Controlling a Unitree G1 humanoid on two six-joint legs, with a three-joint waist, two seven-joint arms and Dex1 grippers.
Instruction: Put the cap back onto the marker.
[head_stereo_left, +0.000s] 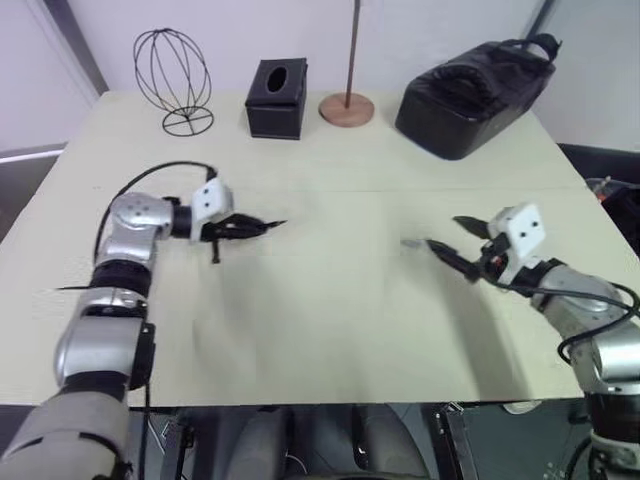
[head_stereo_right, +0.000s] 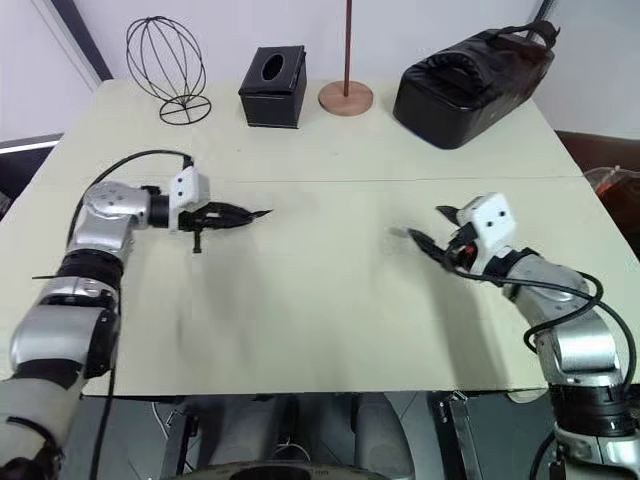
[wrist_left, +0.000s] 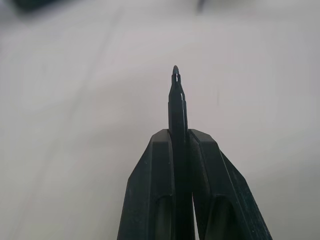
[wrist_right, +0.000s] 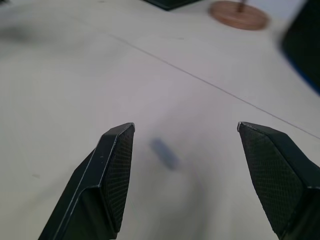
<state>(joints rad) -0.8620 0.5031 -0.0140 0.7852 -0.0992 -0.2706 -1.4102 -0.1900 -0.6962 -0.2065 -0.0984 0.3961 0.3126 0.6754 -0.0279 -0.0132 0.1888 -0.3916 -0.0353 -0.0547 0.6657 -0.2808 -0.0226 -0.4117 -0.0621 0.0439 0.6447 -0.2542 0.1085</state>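
Your left gripper pinches the marker, tip poking out past the fingers, held above the table. Your right gripper is spread wide; the cap lies on the table just ahead, between its fingers.

Marker: thin, black, uncapped, tip exposed, held above the table. Cap: small, pale grey, short tube, lying loose on the table surface.
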